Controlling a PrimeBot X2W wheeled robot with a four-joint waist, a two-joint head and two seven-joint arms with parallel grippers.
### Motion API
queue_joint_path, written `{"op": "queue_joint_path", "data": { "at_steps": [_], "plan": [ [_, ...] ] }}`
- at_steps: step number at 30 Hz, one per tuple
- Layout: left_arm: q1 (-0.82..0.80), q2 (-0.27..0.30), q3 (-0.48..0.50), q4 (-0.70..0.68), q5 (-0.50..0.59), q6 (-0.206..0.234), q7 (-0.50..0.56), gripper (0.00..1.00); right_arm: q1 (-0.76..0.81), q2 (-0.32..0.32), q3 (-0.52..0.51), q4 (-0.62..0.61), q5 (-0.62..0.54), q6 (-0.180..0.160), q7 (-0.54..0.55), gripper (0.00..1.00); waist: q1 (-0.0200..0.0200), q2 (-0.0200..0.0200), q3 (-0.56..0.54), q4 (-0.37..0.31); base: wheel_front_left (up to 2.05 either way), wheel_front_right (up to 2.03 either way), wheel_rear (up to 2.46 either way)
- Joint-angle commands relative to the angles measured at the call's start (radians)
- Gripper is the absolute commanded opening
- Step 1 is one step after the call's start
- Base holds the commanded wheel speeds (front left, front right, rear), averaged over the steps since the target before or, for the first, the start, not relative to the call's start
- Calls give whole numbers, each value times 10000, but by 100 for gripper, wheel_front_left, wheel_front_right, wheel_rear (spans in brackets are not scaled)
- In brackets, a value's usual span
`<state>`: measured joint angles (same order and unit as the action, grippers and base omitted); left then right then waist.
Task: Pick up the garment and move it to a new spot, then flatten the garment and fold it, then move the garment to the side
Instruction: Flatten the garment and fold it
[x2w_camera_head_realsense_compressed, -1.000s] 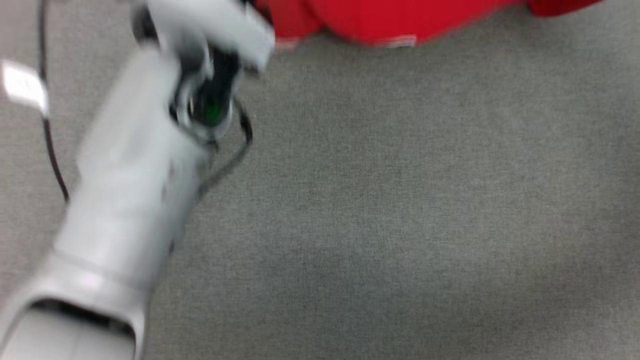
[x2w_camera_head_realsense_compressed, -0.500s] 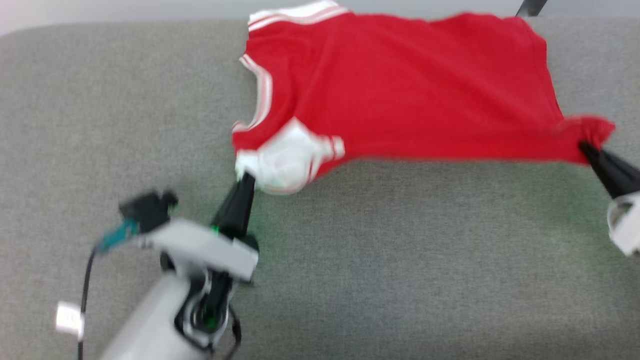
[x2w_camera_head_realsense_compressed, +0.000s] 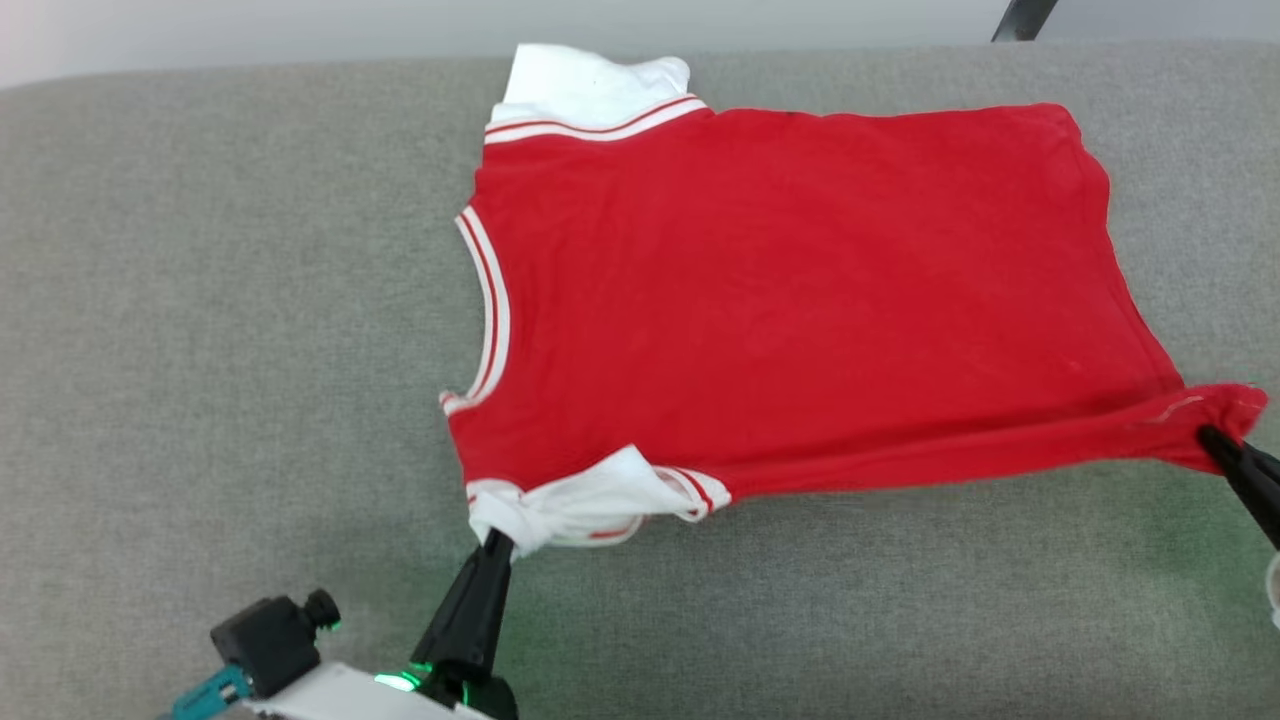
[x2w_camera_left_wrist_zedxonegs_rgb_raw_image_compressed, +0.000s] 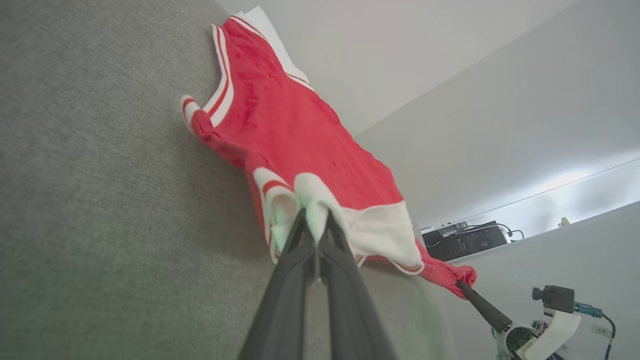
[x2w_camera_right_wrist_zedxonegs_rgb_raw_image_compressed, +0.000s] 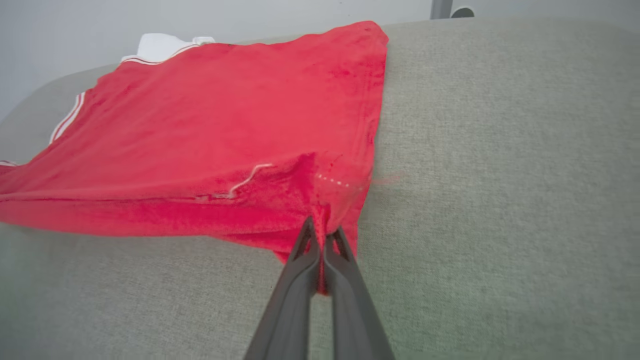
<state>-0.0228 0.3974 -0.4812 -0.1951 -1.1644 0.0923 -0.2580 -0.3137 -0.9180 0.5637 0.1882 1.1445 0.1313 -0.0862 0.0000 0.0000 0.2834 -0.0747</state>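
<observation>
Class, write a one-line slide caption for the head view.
Left gripper pinching the white sleeve and right gripper the hem corner of a red jersey spread on grey upholstery.

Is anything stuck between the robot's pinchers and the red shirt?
No, nothing visible. The left gripper already pinches the white sleeve of the red jersey, and the right gripper pinches its bottom corner. Nothing visible blocks it on the grey cushion either.

The red-and-white jersey shirt (x2w_camera_head_realsense_compressed: 800, 300) is soft matt cloth on a grey coarse-woven fabric surface (x2w_camera_head_realsense_compressed: 200, 350). My long dark fingers (x2w_camera_left_wrist_zedxonegs_rgb_raw_image_compressed: 290, 300), at six o'clock, look like smooth matt plastic.
</observation>
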Motion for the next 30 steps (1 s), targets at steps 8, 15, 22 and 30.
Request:
{"op": "queue_joint_path", "data": {
  "at_steps": [8,15,22,30],
  "plan": [
    [-966,101,125,-346,352,580,395,0,282,435,-1485,-506,-673,-11,763,0,0,0,414,59,0,0,0],
    [-3368,-516,57,1436,812,754,667,0,-529,1136,-2223,-210,-1656,-11,1599,0,0,0,1017,307,0,0,0],
    [-4740,-1054,-206,3118,1235,661,591,0,-1271,1641,-2438,257,-2337,-11,2073,0,0,0,1562,418,0,0,0],
    [-5239,-1196,-398,5008,1706,668,456,0,-1530,2087,-2321,1019,-2763,-11,2212,0,0,0,1963,547,0,0,0]
  ]
}}
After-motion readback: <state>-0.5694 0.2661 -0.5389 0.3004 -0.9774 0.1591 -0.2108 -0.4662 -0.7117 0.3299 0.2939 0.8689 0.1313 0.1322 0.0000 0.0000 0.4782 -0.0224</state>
